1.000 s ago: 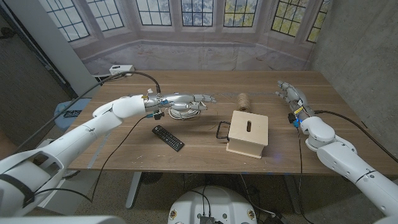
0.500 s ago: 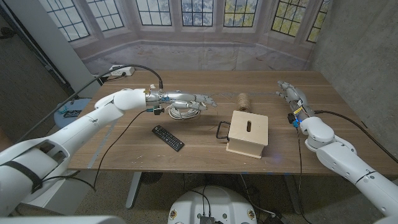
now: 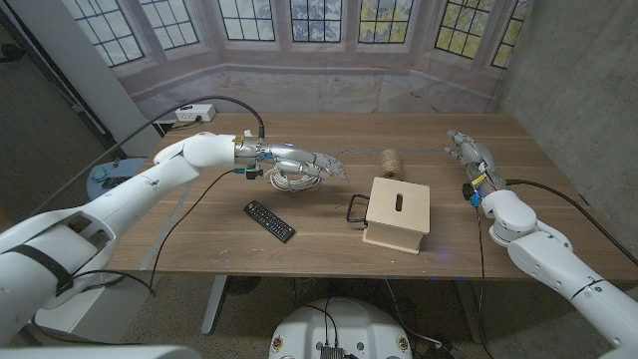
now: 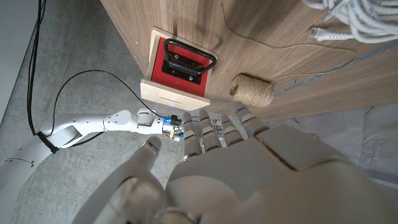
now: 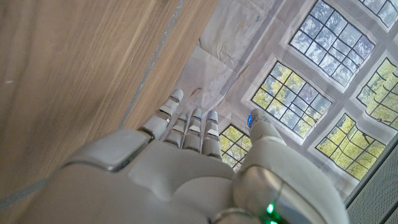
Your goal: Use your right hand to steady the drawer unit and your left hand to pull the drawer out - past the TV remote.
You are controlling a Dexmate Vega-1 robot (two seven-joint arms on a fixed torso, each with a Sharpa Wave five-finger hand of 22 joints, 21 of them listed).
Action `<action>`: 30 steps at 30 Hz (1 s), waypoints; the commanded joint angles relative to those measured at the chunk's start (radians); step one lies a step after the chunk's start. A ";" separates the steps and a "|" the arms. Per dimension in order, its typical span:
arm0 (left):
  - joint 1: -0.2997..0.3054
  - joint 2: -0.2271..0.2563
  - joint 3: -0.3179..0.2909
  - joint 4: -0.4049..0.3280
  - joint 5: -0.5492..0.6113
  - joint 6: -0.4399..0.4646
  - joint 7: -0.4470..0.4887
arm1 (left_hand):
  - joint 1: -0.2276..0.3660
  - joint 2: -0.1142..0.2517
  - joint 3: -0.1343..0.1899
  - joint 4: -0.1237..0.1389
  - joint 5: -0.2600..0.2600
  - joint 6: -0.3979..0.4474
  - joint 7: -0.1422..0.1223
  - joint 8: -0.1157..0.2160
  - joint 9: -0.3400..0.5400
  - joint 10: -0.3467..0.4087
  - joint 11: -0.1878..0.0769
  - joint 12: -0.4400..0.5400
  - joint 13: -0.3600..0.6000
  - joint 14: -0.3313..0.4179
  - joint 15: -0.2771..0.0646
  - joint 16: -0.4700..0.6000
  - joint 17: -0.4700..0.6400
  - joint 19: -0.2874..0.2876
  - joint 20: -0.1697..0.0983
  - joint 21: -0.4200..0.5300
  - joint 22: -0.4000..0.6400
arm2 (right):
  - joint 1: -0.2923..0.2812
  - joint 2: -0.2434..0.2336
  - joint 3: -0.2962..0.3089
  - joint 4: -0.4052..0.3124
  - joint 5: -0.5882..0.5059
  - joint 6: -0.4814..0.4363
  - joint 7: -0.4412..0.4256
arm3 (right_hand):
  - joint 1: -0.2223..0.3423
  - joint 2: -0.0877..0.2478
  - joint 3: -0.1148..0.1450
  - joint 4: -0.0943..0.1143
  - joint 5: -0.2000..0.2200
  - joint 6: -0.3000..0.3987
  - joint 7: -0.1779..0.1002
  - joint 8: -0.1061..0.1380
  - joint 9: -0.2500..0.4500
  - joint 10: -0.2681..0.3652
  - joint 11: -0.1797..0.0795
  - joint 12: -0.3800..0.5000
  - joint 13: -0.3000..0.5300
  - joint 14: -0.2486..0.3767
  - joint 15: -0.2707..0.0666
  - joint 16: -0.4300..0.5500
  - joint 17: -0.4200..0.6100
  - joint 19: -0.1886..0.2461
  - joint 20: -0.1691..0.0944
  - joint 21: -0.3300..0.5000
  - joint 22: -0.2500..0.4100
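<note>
Left hand (image 3: 304, 161) shifted slightly toward drawer unit (image 3: 397, 214), fingers spread, empty, right hand (image 3: 471, 157) spread, empty

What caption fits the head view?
Left hand above a cable coil; drawer unit untouched, right hand apart.

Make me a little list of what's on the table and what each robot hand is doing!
box: wooden drawer unit with a black handle, drawer closed
remote: black TV remote, lying left of the box
string: ball of twine behind the box
cable: white coil under the left robot hand
left robot hand: open, above the cable, holding nothing
right robot hand: open, far from the box
</note>
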 commanded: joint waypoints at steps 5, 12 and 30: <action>-0.029 0.015 0.015 -0.019 0.008 0.015 -0.070 | -0.010 0.002 0.000 0.006 0.006 0.011 -0.002 0.003 0.003 0.010 -0.014 0.001 0.002 0.009 -0.002 0.006 0.003 0.005 0.002 -0.002 0.002 | -0.039 -0.020 0.031 -0.040 -0.013 -0.020 -0.024 | 0.012 -0.001 0.002 -0.005 0.007 -0.001 0.008 -0.002 0.005 -0.005 -0.004 -0.001 0.003 -0.008 0.005 -0.001 0.000 -0.008 -0.010 -0.004 0.003; -0.062 0.004 0.039 0.008 0.010 -0.008 -0.114 | -0.012 0.003 0.000 0.007 0.006 0.010 -0.009 -0.002 0.003 0.005 -0.015 -0.004 0.002 0.010 -0.007 0.005 0.003 0.003 0.002 -0.003 0.002 | -0.052 -0.031 0.042 -0.055 -0.021 -0.033 -0.027 | 0.015 -0.001 0.001 -0.004 0.007 -0.001 0.008 -0.002 0.005 -0.009 -0.004 -0.002 0.003 -0.013 0.004 -0.002 0.000 -0.012 -0.010 -0.004 0.003; -0.163 -0.067 0.097 0.104 0.014 -0.048 -0.189 | -0.018 0.002 0.001 0.013 0.007 0.021 -0.016 -0.007 0.004 0.016 -0.028 -0.008 0.002 0.004 0.014 0.001 0.003 -0.004 0.000 -0.006 0.002 | -0.079 -0.030 0.059 -0.070 -0.060 -0.017 -0.047 | 0.019 -0.001 -0.002 -0.002 0.007 -0.002 0.010 -0.002 0.005 -0.011 -0.005 -0.003 0.003 -0.017 0.006 0.000 0.001 -0.016 -0.009 -0.003 0.003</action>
